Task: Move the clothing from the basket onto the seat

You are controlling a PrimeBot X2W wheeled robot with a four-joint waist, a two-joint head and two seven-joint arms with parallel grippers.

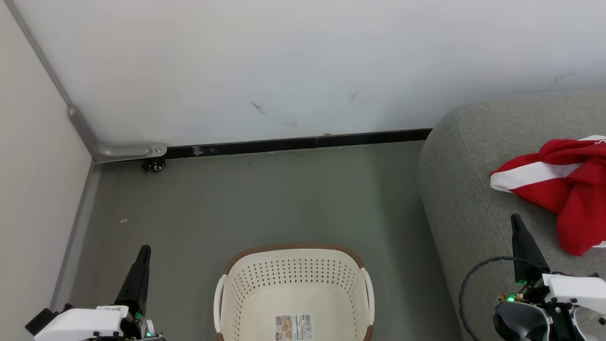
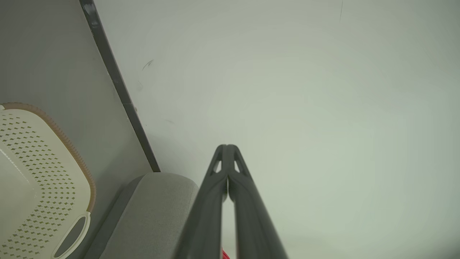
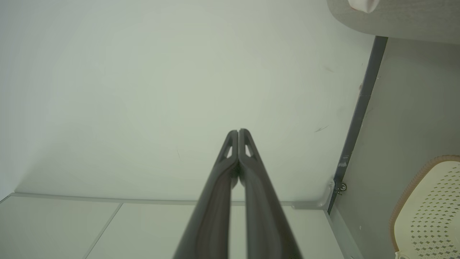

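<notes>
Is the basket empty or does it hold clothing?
Empty as far as visible: the basket shows a bare bottom with just a label; the clothing lies on the seat. Near end cropped.

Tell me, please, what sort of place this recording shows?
Likely a mock living-room corner: grey sofa seat holding red-and-white clothing, a laundry basket on the floor, white partition on a caster.

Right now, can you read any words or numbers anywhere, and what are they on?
Paper label on the floor of the laundry basket: a barcode and some print, too small to read.
Small sticker on the left arm's white wrist housing: too small to read.
I can find no other writing.
</notes>
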